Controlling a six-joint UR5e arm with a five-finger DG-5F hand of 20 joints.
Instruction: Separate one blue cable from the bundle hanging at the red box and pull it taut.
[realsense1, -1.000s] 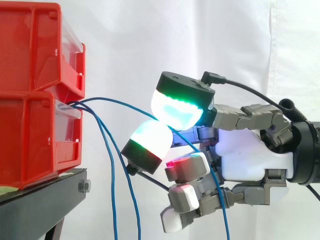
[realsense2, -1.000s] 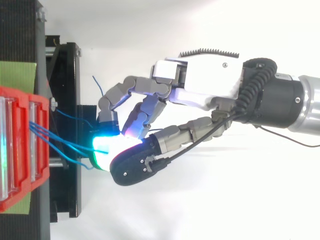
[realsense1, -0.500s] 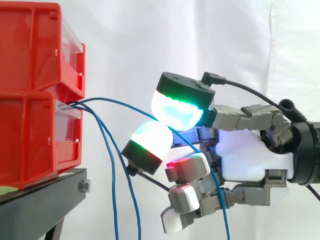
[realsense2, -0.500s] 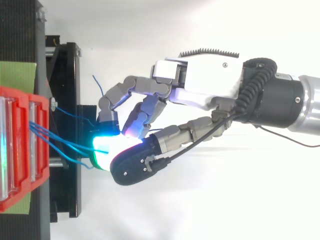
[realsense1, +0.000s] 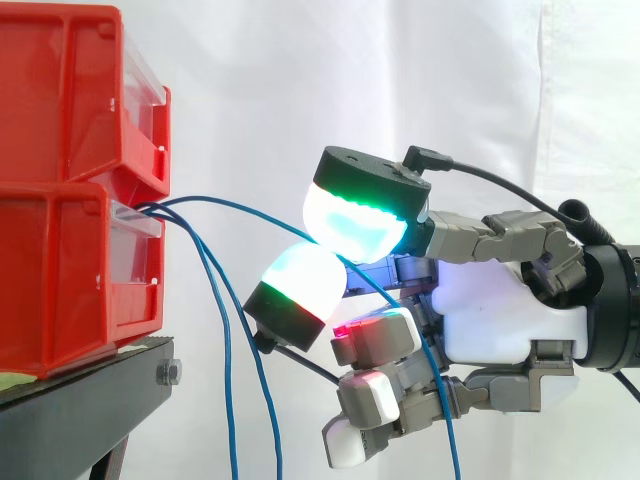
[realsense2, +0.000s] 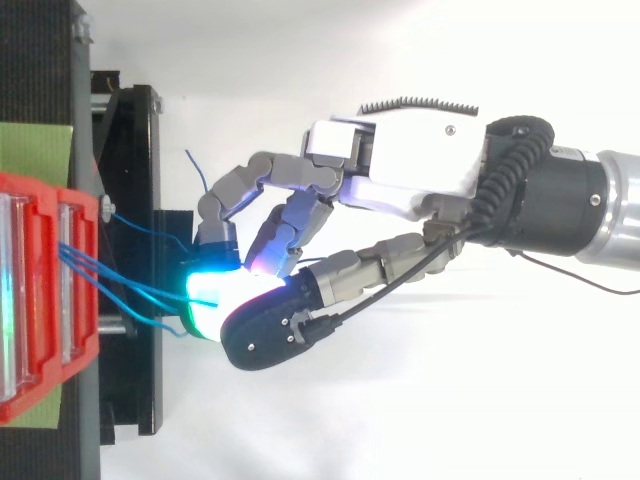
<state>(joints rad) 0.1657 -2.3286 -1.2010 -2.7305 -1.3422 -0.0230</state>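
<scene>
Several thin blue cables come out of the lower red box (realsense1: 70, 270) at its clear front. One blue cable (realsense1: 250, 206) arcs rightward and passes between two glowing pads of my hand (realsense1: 500, 320), the upper pad (realsense1: 350, 220) and the lower pad (realsense1: 300, 275), which close on it. Past the pads it drops in front of the curled lower fingers. It still sags a little between box and pads. The other cables (realsense1: 228, 400) hang loose below the box. From above, my hand (realsense2: 400, 170) reaches left to the cables (realsense2: 130, 290) at the box (realsense2: 40, 300).
A second red box (realsense1: 70, 100) is stacked on the lower one, both on a black stand (realsense1: 90, 400). A white curtain hangs behind. A loose blue cable end (realsense2: 197, 172) sticks out above the fingers in the top view.
</scene>
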